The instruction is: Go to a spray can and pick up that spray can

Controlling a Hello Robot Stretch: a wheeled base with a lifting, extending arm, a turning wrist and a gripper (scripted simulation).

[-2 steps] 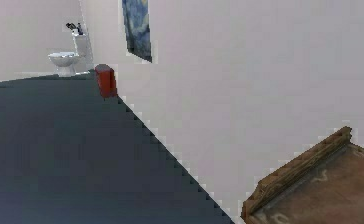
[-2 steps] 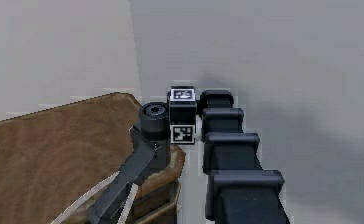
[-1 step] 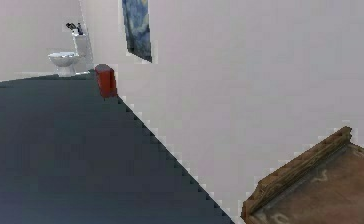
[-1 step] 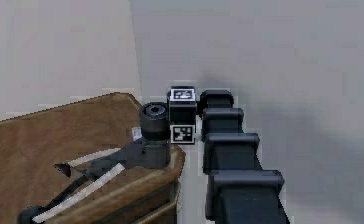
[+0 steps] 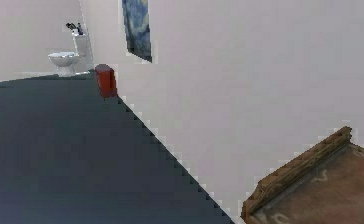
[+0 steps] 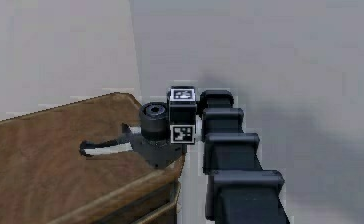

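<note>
End effector [image 6: 91, 148] at wooden top [image 6: 38, 165]; toilet [image 5: 65, 62], red bin [image 5: 106, 80] ahead.

From my station the light looks soft and even. In the forward view the wall [image 5: 250, 90] above the wooden table [image 5: 310, 180] is bright and the floor [image 5: 60, 150] left of it dark. In the arm side view the wall [image 6: 290, 60] right of the wooden table [image 6: 50, 150] is shaded grey.
</note>
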